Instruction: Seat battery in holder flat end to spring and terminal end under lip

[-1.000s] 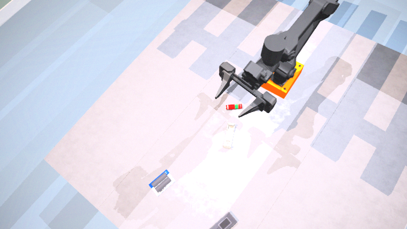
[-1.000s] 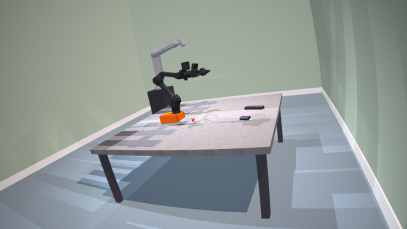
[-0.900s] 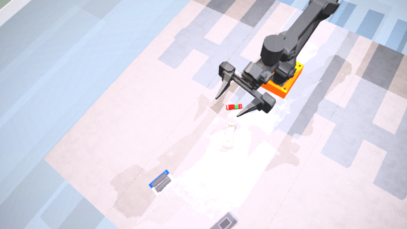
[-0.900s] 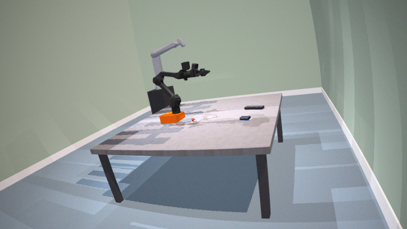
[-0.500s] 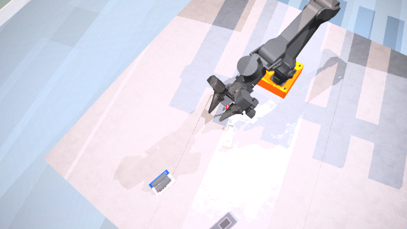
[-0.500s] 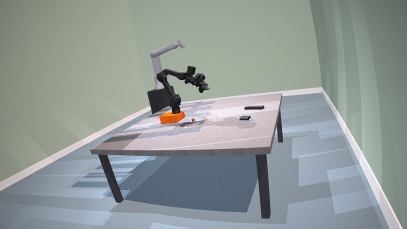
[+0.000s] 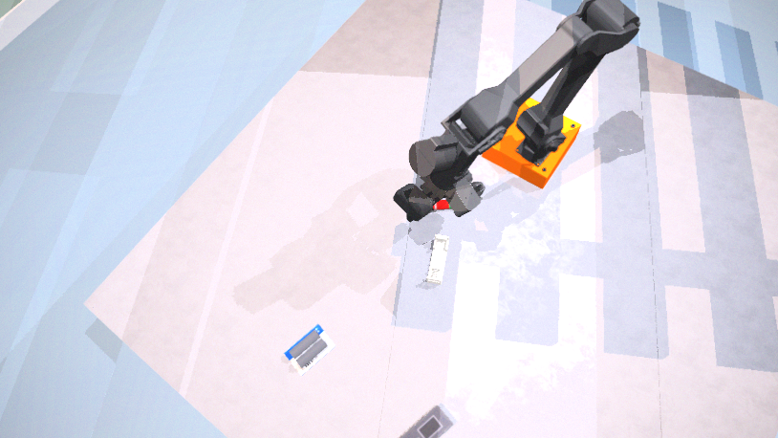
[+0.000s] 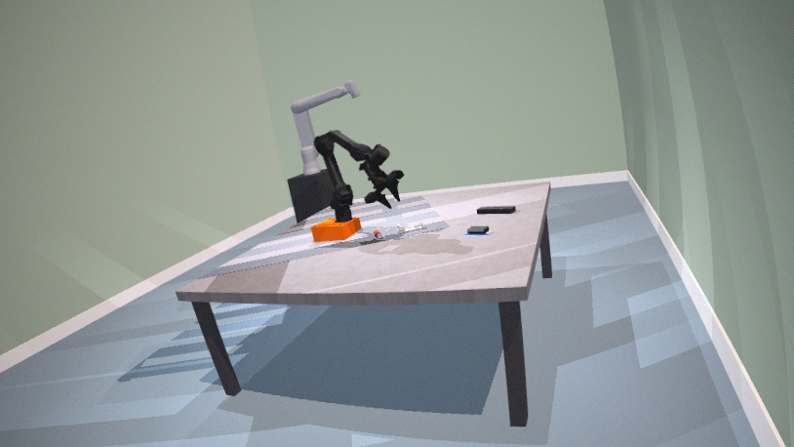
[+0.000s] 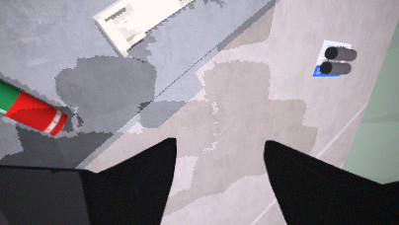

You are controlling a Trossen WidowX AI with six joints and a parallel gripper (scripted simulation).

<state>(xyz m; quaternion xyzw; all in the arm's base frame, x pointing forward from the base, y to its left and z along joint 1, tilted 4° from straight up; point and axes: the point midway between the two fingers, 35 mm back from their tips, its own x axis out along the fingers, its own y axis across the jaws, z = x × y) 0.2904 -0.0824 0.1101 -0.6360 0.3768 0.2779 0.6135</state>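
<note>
The red and green battery lies on its side on the table; in the wrist view its red end with a pale band shows at the left and the rest is cut off. The cream holder lies apart from it, partly out of the wrist view at the top. Its spring and lip cannot be told apart. My gripper is partly open and empty, pointing down above the table. The battery is left of both fingers in the wrist view.
A blue and white tray with two dark cylinders lies beyond the holder. A dark box lies farther off. The arm stands on an orange base. A grey arm stands behind the table.
</note>
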